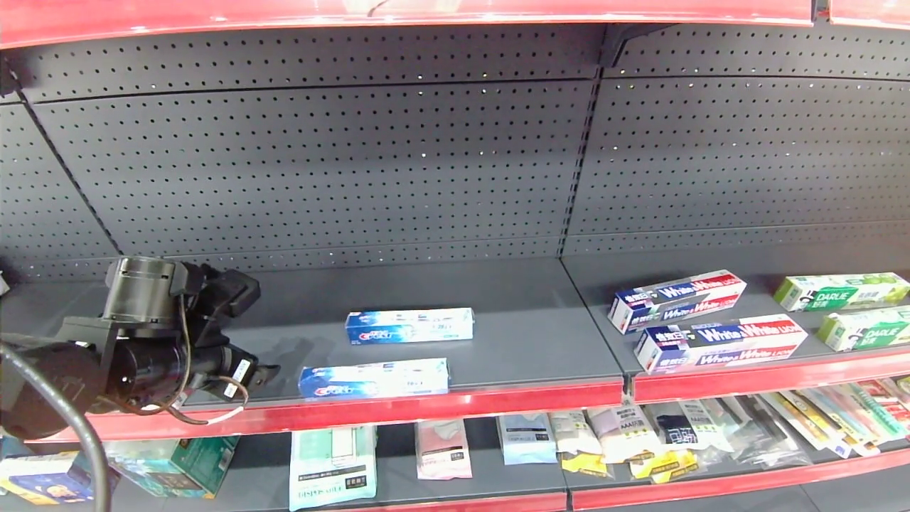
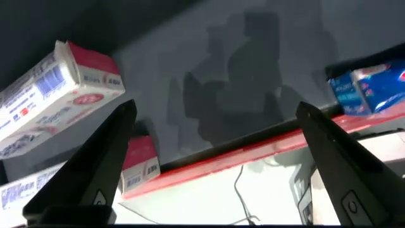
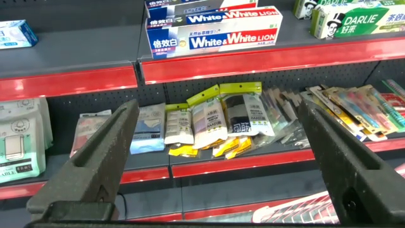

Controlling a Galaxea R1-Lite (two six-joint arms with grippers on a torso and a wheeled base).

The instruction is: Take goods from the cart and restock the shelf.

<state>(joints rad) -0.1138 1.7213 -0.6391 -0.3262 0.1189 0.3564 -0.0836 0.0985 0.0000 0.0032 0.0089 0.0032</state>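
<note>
Left gripper (image 2: 215, 106) spread at matte shelf (image 1: 512, 313); oblong boxes (image 1: 409, 326), probably cardboard.

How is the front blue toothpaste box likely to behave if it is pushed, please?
The front blue toothpaste box lies flat, so it should slide rather than roll. It looks like stiff, light cardboard. Sitting near the shelf's red edge, it might fall off.

The grey shelf (image 1: 526, 299) carries two blue toothpaste boxes (image 1: 409, 326) lying flat left of its seam (image 1: 593, 320). Two white-and-red boxes (image 1: 719, 343) lie just right of the seam, with two green boxes (image 1: 841, 290) farther right.
</note>
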